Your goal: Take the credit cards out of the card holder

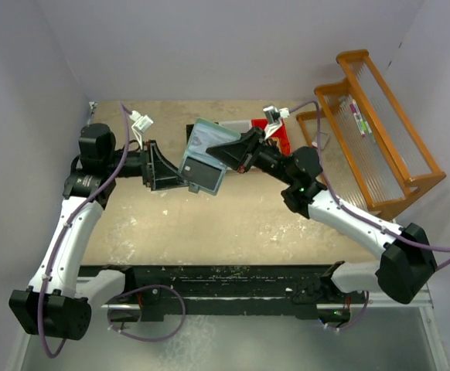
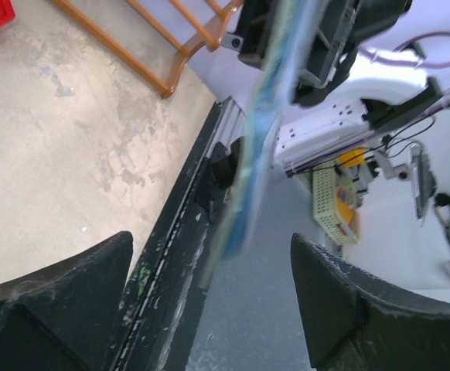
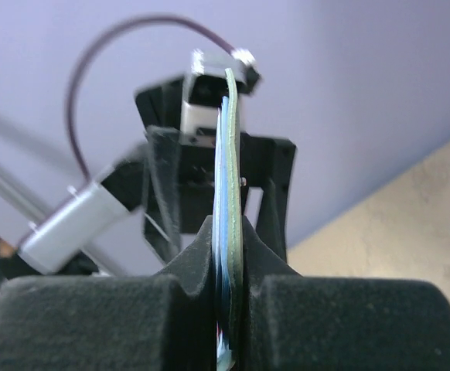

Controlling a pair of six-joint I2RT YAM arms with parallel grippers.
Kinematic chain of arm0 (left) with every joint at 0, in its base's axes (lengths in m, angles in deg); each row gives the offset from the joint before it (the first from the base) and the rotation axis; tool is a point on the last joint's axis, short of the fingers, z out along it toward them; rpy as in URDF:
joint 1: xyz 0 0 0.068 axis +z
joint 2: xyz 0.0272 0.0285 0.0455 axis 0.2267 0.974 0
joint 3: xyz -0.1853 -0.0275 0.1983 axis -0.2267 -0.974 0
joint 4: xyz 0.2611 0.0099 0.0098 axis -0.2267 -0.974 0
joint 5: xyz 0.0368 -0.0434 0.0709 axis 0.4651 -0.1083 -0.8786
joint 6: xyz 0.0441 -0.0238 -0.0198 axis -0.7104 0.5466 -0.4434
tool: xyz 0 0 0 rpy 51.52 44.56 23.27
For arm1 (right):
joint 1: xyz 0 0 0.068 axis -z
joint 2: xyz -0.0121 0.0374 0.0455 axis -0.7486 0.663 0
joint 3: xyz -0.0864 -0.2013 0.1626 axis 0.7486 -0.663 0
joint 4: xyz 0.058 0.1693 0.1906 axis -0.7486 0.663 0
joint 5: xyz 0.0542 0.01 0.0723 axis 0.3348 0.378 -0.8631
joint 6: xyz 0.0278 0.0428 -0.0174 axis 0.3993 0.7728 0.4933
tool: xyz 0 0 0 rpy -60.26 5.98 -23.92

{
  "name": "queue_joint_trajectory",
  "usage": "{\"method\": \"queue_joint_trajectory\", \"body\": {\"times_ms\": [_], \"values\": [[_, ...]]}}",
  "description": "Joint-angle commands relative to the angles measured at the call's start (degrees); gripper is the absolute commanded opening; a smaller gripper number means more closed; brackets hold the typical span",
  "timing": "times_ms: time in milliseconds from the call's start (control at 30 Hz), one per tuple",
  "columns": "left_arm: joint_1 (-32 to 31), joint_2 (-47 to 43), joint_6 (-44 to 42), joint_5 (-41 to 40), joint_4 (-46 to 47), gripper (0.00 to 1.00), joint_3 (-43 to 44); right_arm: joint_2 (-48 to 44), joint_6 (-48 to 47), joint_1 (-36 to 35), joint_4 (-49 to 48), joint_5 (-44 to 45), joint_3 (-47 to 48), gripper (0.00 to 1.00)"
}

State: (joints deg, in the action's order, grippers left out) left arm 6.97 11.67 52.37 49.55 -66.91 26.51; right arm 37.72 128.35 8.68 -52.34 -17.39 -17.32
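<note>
**Holder** (image 1: 206, 158): a flat, pale teal folding wallet, opened into two rectangular panels and held in the air above the table (image 1: 209, 224). The panel nearer the left gripper carries a dark rectangular patch. Whether that patch is a card cannot be told.

**Right gripper** (image 3: 229, 239): pressed together on the holder. Its matte black, slightly fuzzy fingers (image 3: 93, 325) pinch one edge. From this wrist the holder runs straight out ahead of the fingertips, edge-on. It shows as a thin green layer with a pale blue layer lying against it.

**Left gripper** (image 1: 171, 176): spread wide. Its two wedge-shaped black fingers (image 2: 55, 301), flecked with dust, stand on either side of the holder's free end and apart from it. From this wrist the holder is a blurred blue-green strip in the gap. The right gripper is clamped on it farther ahead of the fingertips.

**Table**: a tan board, mottled and scuffed, below both grippers.

**Rack** (image 1: 380, 139): orange wooden rails in steps with ribbed clear panels, on the outer side of the right arm.

**Bin** (image 1: 275, 133): red plastic, just behind the right gripper.
</note>
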Motion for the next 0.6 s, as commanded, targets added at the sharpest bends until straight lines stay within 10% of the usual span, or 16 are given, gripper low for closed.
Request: {"method": "queue_joint_trajectory", "body": {"times_ms": [0,200,400,567], "values": [[0.2,0.1,25.8,2.8,26.5,0.8,-3.7,-0.9,10.1,-2.2,-22.3,15.5,-3.6,0.0],[0.1,0.0,38.1,2.9,39.3,0.64,-5.6,0.7,8.1,-5.6,-23.0,19.3,-3.6,0.0],[0.2,-0.3,34.3,2.9,34.1,0.22,-4.6,1.2,8.1,-6.9,-25.2,21.5,-5.7,0.0],[0.2,-0.5,28.8,4.1,28.4,0.05,-3.3,0.3,8.6,-6.8,-19.0,19.7,-6.8,0.11]]}}
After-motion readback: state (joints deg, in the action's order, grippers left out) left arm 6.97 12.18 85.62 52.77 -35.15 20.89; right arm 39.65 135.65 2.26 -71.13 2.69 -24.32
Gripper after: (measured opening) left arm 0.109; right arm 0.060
